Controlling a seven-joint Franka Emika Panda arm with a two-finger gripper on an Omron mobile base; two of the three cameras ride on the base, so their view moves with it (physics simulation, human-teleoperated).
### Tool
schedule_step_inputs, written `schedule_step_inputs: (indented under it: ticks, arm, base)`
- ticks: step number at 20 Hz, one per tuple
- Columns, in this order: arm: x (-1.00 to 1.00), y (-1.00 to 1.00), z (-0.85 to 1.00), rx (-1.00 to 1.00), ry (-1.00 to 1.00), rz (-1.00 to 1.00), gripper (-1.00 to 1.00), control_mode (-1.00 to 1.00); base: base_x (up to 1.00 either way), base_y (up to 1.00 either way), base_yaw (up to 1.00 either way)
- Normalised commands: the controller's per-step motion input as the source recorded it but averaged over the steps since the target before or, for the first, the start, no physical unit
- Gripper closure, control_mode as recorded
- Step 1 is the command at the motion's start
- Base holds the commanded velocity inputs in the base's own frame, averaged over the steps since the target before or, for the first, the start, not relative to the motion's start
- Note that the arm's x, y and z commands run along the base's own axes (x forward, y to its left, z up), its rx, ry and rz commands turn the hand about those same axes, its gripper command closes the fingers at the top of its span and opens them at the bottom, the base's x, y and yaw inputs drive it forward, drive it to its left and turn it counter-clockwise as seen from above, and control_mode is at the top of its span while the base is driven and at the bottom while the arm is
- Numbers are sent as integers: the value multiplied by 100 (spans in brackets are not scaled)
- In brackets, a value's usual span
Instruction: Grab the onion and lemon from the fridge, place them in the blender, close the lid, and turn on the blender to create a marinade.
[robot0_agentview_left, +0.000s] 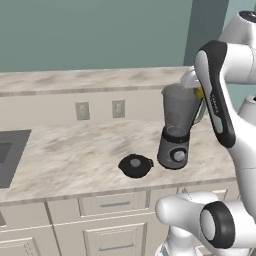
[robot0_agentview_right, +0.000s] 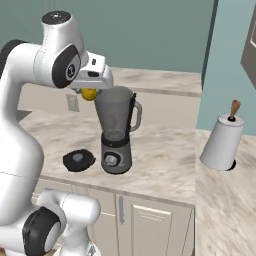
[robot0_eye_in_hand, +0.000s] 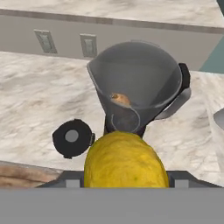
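My gripper (robot0_agentview_right: 89, 93) is shut on the lemon (robot0_eye_in_hand: 126, 159), a bright yellow fruit, held about level with and just in front of the rim of the blender (robot0_agentview_right: 116, 131). In the left base view the lemon (robot0_agentview_left: 199, 92) peeks out behind my forearm, beside the jar of the blender (robot0_agentview_left: 177, 125). Looking down through the hand view, the blender's (robot0_eye_in_hand: 144, 74) open jar holds the tan-orange onion (robot0_eye_in_hand: 120, 99) at its bottom. The black lid (robot0_agentview_left: 135, 165) lies flat on the counter just left of the base; it also appears as the lid (robot0_agentview_right: 78, 159) and the lid (robot0_eye_in_hand: 72, 137). The fridge is out of view.
A white tilted container with a wooden handle (robot0_agentview_right: 223, 142) stands on the counter to the right. A dark inset panel (robot0_agentview_left: 9, 156) sits at the counter's far left. Wall outlets (robot0_agentview_left: 118, 108) are on the backsplash. A teal wall panel (robot0_agentview_right: 225, 60) rises right of the blender.
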Motion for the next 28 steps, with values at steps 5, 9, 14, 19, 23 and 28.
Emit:
schedule_step_inputs:
  ticks: [5, 9, 14, 19, 23, 28]
  arm:
    - [19, 0, -30, 0, 2, 0, 100, -100]
    - [48, 0, -2, 0, 0, 0, 100, -100]
    - [52, 0, 0, 0, 0, 0, 100, -100]
    - [28, -8, -1, 0, 0, 0, 100, -100]
    - [16, -9, -14, 0, 1, 0, 100, -100]
    - [3, -6, -25, 0, 6, 0, 100, -100]
  base:
    - [0, 0, 0]
    - [0, 0, 0]
    - [0, 0, 0]
    - [0, 0, 0]
    - [0, 0, 0]
    - [0, 0, 0]
